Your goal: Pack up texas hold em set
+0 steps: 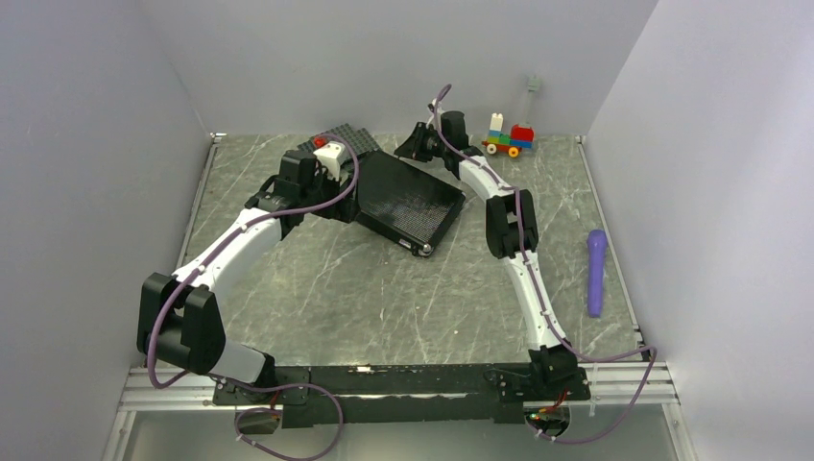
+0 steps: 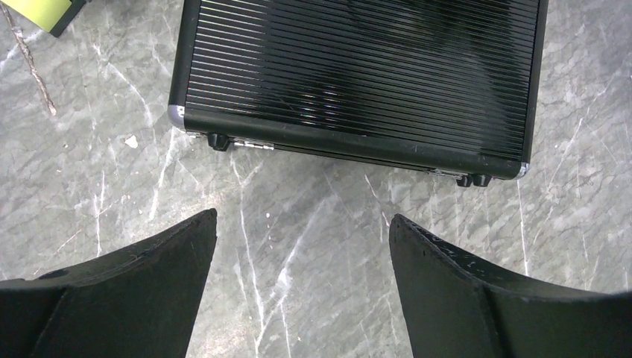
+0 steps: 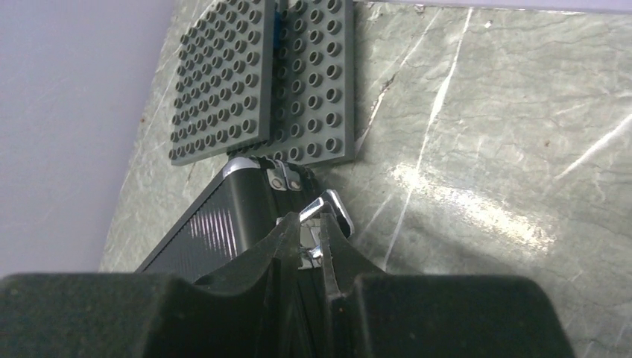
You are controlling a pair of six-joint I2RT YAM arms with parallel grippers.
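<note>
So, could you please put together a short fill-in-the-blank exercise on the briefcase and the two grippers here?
1. The black briefcase lies flat with its lid ____.
2. The left gripper has its jaws ____, holding nothing.
3. The right gripper pinches a ____ metal fitting on the briefcase's edge.
4. The purple object lies well to the ____ of the briefcase.

Missing words: closed; open; silver; right.

Black briefcase [image 2: 358,74] cut off at left wrist view's top edge, yellow-green thing [image 2: 43,10] clipped at corner, baseplates [image 1: 353,137] half hidden
</note>
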